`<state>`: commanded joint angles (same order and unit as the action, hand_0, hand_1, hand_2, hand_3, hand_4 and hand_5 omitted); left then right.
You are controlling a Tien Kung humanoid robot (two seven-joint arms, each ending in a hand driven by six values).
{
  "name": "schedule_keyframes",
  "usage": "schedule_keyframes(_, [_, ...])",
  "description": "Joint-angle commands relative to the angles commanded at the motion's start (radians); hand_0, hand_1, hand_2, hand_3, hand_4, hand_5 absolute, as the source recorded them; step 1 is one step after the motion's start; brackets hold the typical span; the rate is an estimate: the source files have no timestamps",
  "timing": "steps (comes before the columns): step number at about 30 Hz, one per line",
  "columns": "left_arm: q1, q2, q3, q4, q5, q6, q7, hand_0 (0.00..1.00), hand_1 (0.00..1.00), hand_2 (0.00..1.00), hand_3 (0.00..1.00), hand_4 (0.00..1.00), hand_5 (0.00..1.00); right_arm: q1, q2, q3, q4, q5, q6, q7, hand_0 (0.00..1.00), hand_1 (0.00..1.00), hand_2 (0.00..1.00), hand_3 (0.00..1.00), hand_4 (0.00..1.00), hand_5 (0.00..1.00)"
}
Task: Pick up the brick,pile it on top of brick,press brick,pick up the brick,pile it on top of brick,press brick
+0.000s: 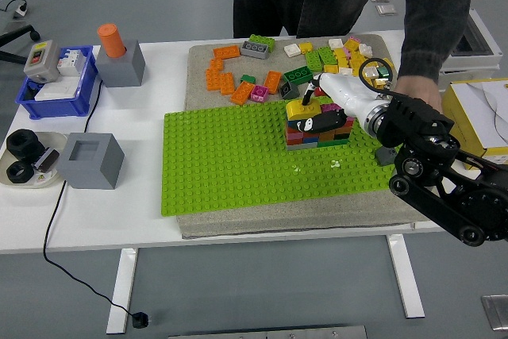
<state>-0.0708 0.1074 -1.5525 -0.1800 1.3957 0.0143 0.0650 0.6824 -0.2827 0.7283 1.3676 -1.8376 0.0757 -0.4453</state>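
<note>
No text, label, brand, number or sign is showing clearly enough to read. The grey switch box with red and green buttons (41,61), sitting in the blue plastic bin (48,99) left of the green studded baseplate (238,164), is carrying markings too small to make out.
</note>
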Motion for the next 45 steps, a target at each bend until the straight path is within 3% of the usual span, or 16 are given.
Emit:
schedule_keyframes(24, [-0.003, -0.001, 0.002, 0.0, -0.003, 0.001, -0.001, 0.629, 0.584, 0.552, 0.577, 0.574, 0.3, -0.001, 0.011, -0.014, -0.044, 0.009, -0.001, 0.005, 0.921, 0.856, 0.891, 0.546, 0.874, 0.472])
schedule_keyframes(45, [0.006, -0.004, 0.0, 0.0, -0.007, 0.0, 0.0, 0.629, 0.584, 0.552, 0.577, 0.575, 0.301, -0.011, -0.011, 0.022, 0.015, 0.056, -0.015, 0.02, 0.921, 0.852, 0.882, 0.532, 0.874, 0.469])
